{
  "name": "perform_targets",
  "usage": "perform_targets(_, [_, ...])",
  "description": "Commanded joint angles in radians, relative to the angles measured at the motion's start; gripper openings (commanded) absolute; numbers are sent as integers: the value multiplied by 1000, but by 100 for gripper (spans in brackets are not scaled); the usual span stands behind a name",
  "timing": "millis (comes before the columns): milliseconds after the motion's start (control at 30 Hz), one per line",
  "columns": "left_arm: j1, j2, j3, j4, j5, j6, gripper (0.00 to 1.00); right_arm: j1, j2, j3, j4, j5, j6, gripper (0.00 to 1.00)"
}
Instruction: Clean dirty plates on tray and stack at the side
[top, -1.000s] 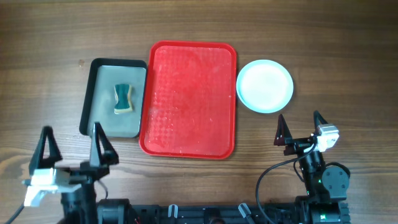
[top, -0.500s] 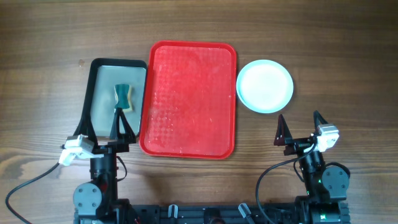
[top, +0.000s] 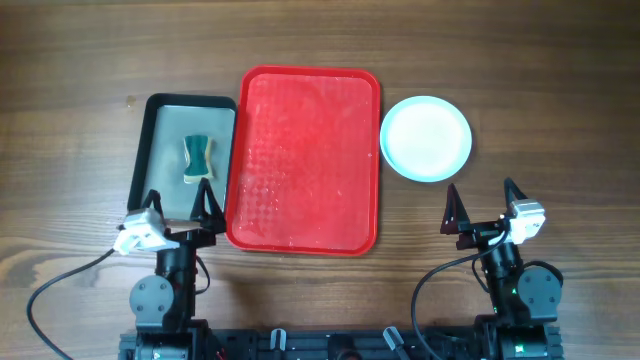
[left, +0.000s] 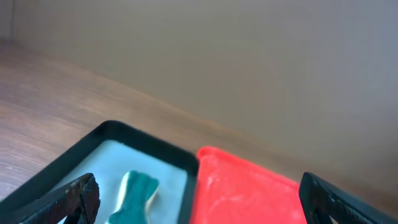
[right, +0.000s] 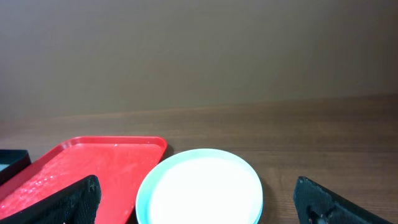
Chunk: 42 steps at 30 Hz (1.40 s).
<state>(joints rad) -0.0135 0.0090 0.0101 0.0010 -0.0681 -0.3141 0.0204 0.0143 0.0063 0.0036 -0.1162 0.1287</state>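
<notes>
The red tray (top: 305, 160) lies in the middle of the table with no plates on it; it also shows in the left wrist view (left: 249, 199) and the right wrist view (right: 81, 168). The plates (top: 426, 138) sit as one pale aqua stack on the wood right of the tray, also in the right wrist view (right: 202, 190). My left gripper (top: 178, 208) is open and empty at the near edge of the grey tray. My right gripper (top: 484, 207) is open and empty, near and below the plates.
A dark grey metal tray (top: 160, 165) left of the red tray holds a teal sponge (top: 198, 158), also seen in the left wrist view (left: 137, 193). Both arm bases stand at the table's front edge.
The left arm swung in from the far left front toward the grey tray's near edge, gripper open throughout. The right arm, tray and plates have not moved.
</notes>
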Motion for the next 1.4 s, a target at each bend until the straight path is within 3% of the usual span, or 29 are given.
perform_targets(0, [5, -5, -5, -37, 100, 292, 100, -7, -10, -1, 5, -19, -14, 100])
perform_targets(67, [5, -5, -5, -79, 113, 333, 100, -7, -10, -1, 5, -19, -14, 100])
perform_targets(1367, [5, -5, -5, -77, 112, 333, 100, -7, -10, -1, 5, -19, -14, 100])
